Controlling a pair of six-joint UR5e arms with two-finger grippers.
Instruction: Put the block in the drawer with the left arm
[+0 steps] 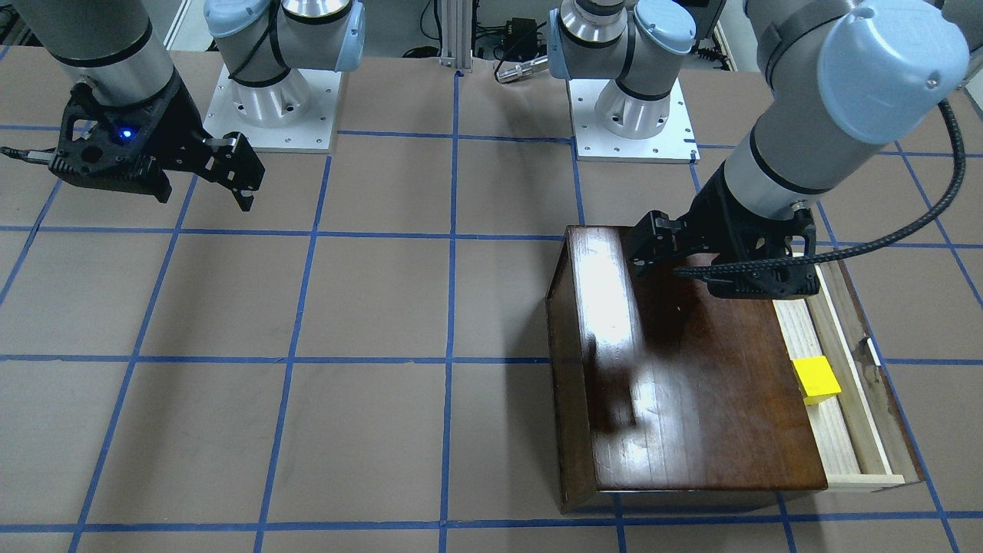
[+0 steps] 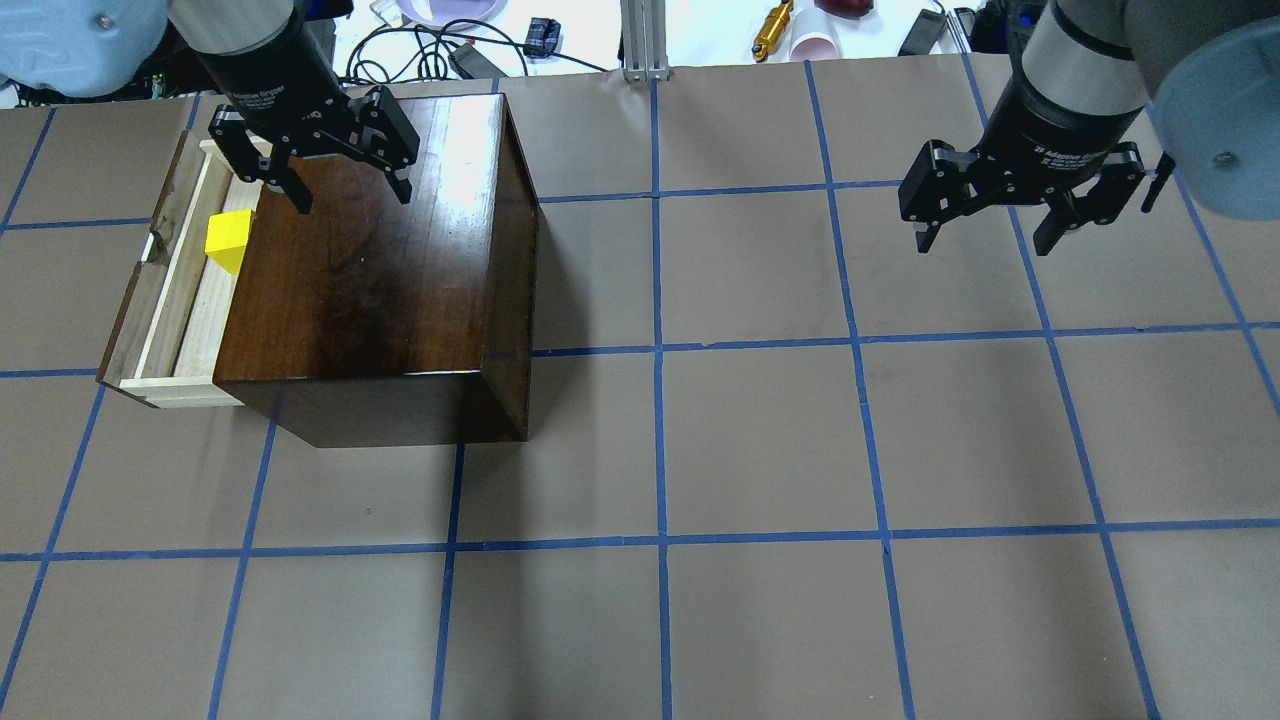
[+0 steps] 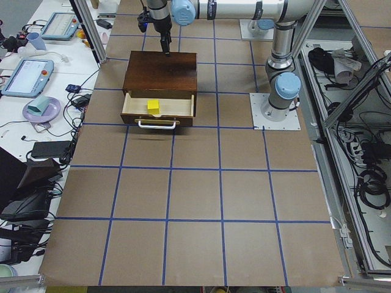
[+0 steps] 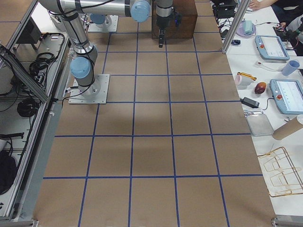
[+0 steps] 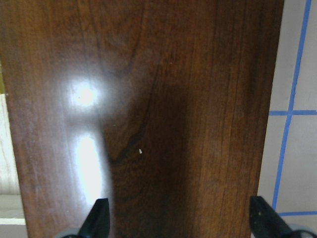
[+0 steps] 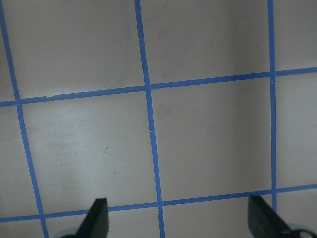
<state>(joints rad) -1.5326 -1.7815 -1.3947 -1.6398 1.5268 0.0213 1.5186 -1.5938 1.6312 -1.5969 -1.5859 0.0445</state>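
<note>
The yellow block (image 2: 230,239) lies in the open pale-wood drawer (image 2: 180,300), pulled out of the dark brown box (image 2: 380,290); it also shows in the front view (image 1: 816,379) and the left view (image 3: 153,107). My left gripper (image 2: 352,196) is open and empty, hovering above the box's top near its far edge, apart from the block; its fingertips (image 5: 99,218) frame the glossy lid. My right gripper (image 2: 988,242) is open and empty above bare table far to the right, as the right wrist view shows (image 6: 176,218).
The table (image 2: 760,450) is brown with a blue tape grid. Both arm bases (image 1: 269,100) stand at the robot's side. Cables, cups and tablets (image 3: 27,73) lie on side benches off the table's edge.
</note>
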